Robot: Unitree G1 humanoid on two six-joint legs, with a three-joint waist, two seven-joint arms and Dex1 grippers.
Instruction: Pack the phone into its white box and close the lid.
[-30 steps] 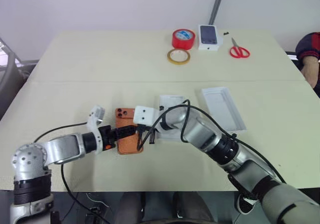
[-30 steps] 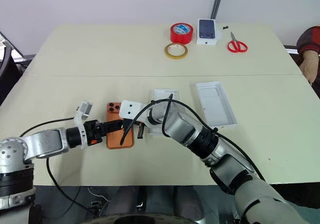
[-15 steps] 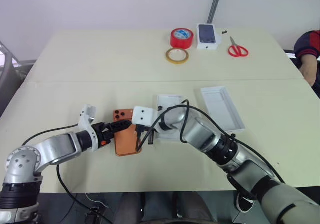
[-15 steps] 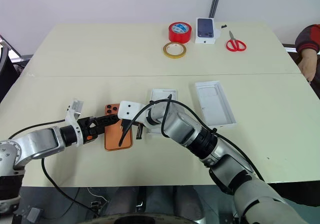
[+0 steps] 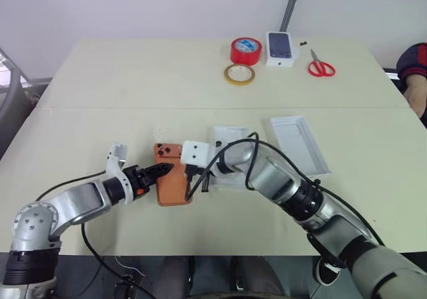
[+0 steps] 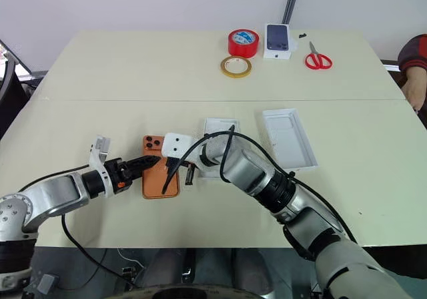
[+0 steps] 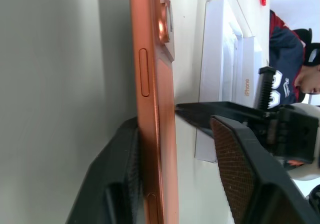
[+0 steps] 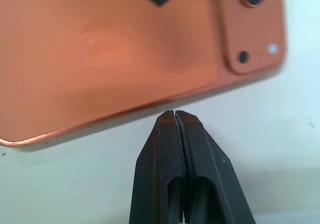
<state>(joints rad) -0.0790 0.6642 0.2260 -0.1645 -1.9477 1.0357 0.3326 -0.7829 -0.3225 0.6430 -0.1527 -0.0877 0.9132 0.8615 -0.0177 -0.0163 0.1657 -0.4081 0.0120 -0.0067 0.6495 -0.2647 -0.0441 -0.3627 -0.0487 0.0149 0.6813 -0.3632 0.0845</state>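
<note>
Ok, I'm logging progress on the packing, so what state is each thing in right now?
phone: on the table, lenses up, not boxed.
box: open, what shows of it empty.
lid: off, lying inside up beside the box.
left gripper: open, fingers astride the phone's edge.
right gripper: shut, tip at the phone's opposite edge.
scissors: blades shut.

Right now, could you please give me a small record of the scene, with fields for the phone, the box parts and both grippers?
phone: flat orange smartphone, lenses up, on beige table
left gripper: fingers straddle phone's edge, one finger not yet touching
right gripper: shut, tips at phone's other edge
white box: beside phone, partly hidden
lid: lies apart, inside up
</note>
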